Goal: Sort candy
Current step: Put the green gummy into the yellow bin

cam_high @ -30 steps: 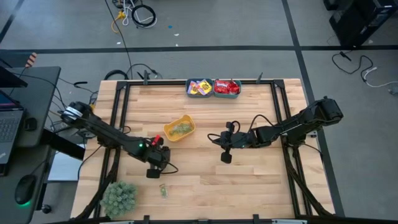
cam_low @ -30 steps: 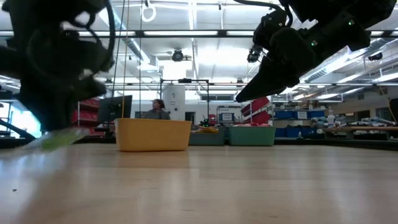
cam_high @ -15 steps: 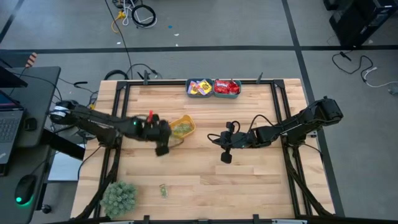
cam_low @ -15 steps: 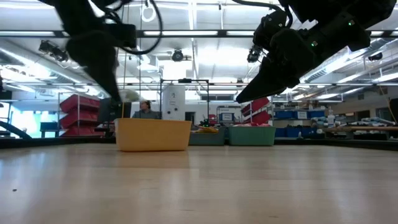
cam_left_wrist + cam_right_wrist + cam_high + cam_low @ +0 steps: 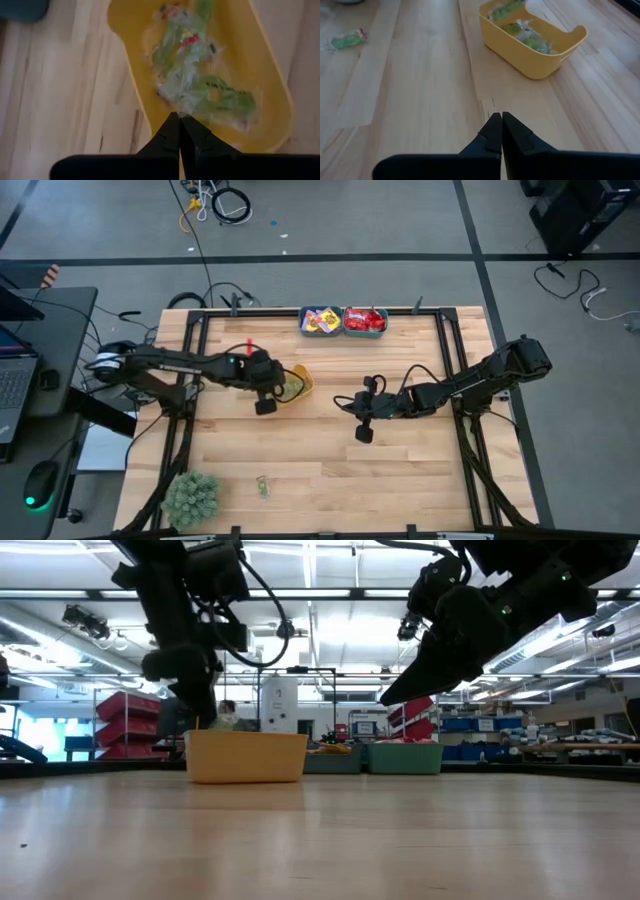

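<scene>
My left gripper (image 5: pixel 280 386) hangs over the yellow bin (image 5: pixel 303 380) in the table's middle, shut on a green wrapped candy (image 5: pixel 505 7). The bin holds several more green candies (image 5: pixel 185 55). One green candy (image 5: pixel 263 487) lies loose on the wood near the front edge, also seen in the right wrist view (image 5: pixel 345 40). My right gripper (image 5: pixel 346 402) waits shut and empty above the table, to the right of the bin. Two teal bins at the far edge hold yellow candy (image 5: pixel 321 321) and red candy (image 5: pixel 365 321). My left gripper pinches the green candy by a pale end of its wrapper (image 5: pixel 184 107), right at the fingertips. The fingers slant down from the table's left. The candy hangs clear, just above the yellow bin's left part.
A green fuzzy plant ball (image 5: pixel 190 498) sits at the near left corner. Black frame rails (image 5: pixel 190 370) run along the table's sides. Bare wood (image 5: pixel 400 480) spreads across the near right part.
My left gripper has carried the green candy off the table's near left part, up and toward the far edge and the right, until it hangs over the yellow bin. It has stayed shut.
</scene>
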Tool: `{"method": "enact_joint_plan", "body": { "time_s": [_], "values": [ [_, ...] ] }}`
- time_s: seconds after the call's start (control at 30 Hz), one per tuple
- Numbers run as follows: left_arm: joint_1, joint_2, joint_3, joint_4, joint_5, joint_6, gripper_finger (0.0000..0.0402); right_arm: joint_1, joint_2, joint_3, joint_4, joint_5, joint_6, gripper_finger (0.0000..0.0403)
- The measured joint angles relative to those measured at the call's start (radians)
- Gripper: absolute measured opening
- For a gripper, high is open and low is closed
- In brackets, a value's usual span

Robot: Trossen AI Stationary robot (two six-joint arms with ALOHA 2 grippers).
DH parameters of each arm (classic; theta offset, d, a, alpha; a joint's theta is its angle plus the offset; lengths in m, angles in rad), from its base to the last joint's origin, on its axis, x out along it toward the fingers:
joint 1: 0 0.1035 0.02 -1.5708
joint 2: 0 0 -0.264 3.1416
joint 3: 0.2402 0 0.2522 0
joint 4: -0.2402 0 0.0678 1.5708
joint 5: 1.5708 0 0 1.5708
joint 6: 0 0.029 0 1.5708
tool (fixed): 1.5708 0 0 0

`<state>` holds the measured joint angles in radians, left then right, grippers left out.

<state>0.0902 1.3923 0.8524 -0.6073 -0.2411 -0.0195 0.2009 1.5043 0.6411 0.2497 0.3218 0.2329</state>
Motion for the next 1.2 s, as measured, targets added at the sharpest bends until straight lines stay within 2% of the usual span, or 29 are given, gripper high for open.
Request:
{"method": "enact_joint_plan", "body": {
  "time_s": [0.2,0.5,0.6,0.73,0.93,1.03,1.2],
  "values": [
    [-0.02,0.028,0.0,0.035,0.034,0.063,0.0022,0.001,0.0,0.0,0.0,0.0,0.0,0.0],
    [-0.079,0.026,0.003,0.079,0.042,0.065,0.0121,0.002,0.0,0.0,0.0,0.0,0.0,0.0],
    [-0.096,0.018,0.018,0.061,0.051,0.063,0.0137,0.002,0.0,0.0,0.0,0.0,0.0,0.0],
    [-0.162,0.006,0.049,0.026,0.059,0.053,0.0112,0.002,0.0,0.0,-0.004,0.0,0.001,0.0],
    [-0.29,-0.015,0.056,-0.018,0.163,-0.028,0.0014,0.003,0.0,0.0,-0.008,0.0,0.003,0.0],
    [-0.367,-0.02,0.03,-0.059,0.213,-0.138,0.0009,0.002,0.0,0.0,-0.007,0.0,0.001,0.0],
    [-0.506,-0.019,-0.011,-0.037,0.318,-0.333,0.001,0.002,0.0,0.0,-0.004,0.0,-0.005,0.0]
  ]
}}
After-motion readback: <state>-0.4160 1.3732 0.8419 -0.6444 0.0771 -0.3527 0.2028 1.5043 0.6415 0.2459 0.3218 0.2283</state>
